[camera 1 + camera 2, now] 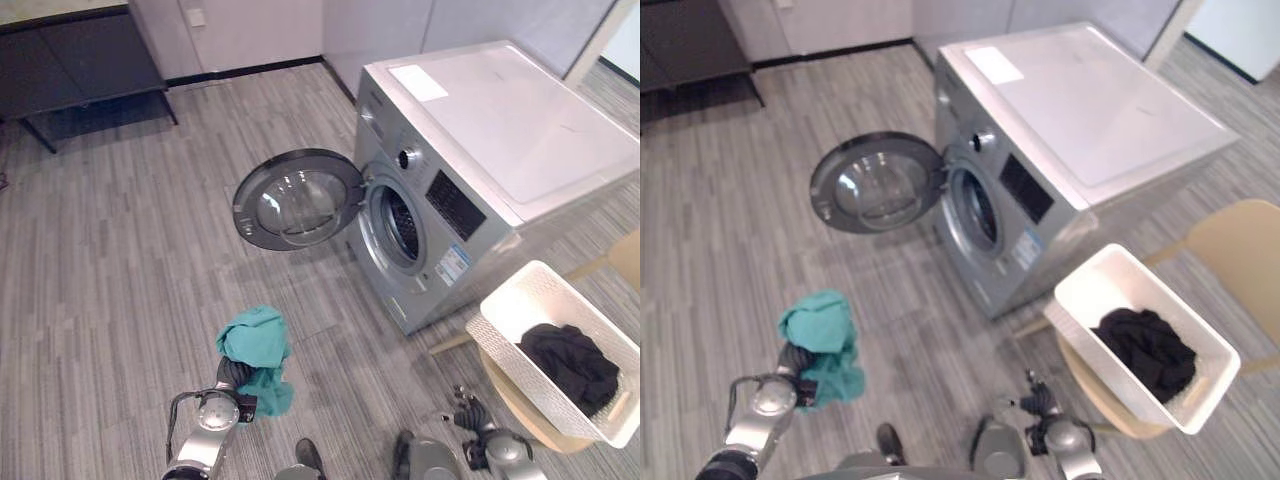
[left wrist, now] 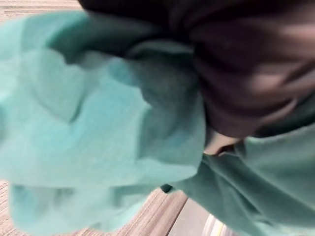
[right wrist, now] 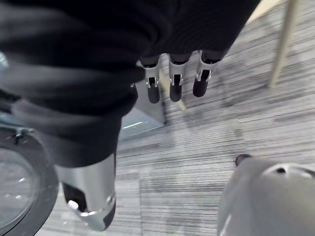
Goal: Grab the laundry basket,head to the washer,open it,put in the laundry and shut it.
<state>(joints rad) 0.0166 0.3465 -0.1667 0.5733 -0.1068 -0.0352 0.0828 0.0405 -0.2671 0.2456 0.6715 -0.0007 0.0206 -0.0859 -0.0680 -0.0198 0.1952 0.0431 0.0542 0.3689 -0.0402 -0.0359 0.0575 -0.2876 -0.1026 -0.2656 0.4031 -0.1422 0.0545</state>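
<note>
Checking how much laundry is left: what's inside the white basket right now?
A crumpled black garment lies in the white laundry basket, which rests on a tan chair. Anything beneath the garment is covered, so more pieces cannot be ruled out.

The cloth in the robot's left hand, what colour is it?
The cloth is teal green, clearest in the left wrist view.

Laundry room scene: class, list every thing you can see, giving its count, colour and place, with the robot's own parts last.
Washer: one, silver-grey, on the floor, right of centre.
Washer door: one, dark-rimmed glass, swung open to the left.
Basket: one, white, on the chair at the right.
Chair: one, tan, under the basket.
Black laundry: one heap, inside the basket.
Teal cloth: one, held up in front of the washer.
Table: one, dark, far left by the wall.
Left hand: closed on the teal cloth.
Right hand: low at the right, fingers relaxed, holding nothing.
</note>
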